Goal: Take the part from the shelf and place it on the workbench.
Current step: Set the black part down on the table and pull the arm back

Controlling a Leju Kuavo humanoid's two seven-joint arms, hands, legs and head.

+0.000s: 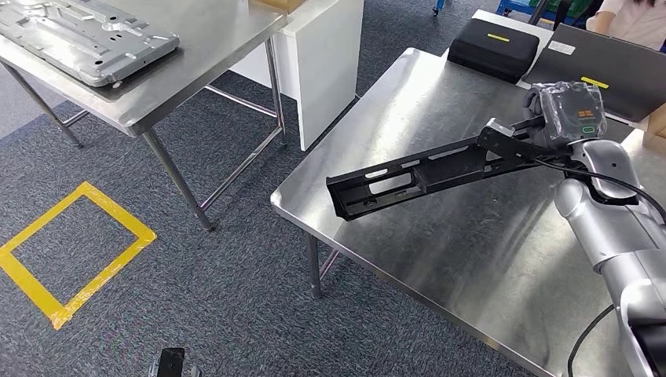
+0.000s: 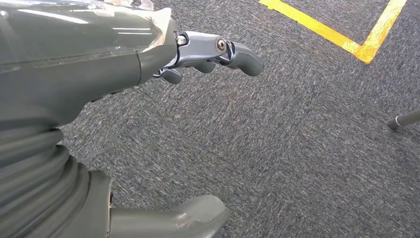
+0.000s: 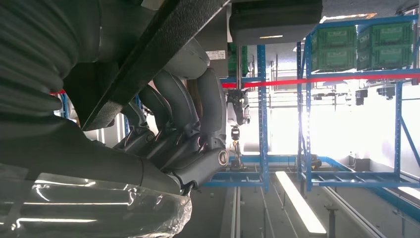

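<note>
the right hand (image 1: 550, 110) grips one end of the part (image 1: 416, 177), a long black slotted bracket. the wrist view shows its dark fingers (image 3: 188, 114) curled round the black bar (image 3: 148, 54). the part sticks out from the hand toward the near-left corner of the workbench (image 1: 440, 259), held above the steel top; whether its far end touches the surface i cannot tell. the silver right arm (image 1: 605, 212) comes up from the lower right, a black cable running along it.

the left hand (image 2: 208, 54) hangs over grey carpet (image 2: 277, 148), holding nothing, its fingers bent slightly and apart from the thumb (image 2: 188, 215). a corner of yellow tape (image 2: 361, 44) lies on the floor beyond it.

behind the right hand, at the far edge of the workbench, sits a black case (image 1: 495, 47) with a yellow mark, and next to it a dark flat lid or case (image 1: 605, 71) with a white label. a person (image 1: 628, 16) in a light top is at the top right corner.

across the aisle stands a second steel table (image 1: 204, 55) carrying a large grey machined plate (image 1: 86, 35). a white cabinet (image 1: 322, 63) stands between the two tables. a yellow taped square (image 1: 71, 251) marks the carpet at the lower left.
</note>
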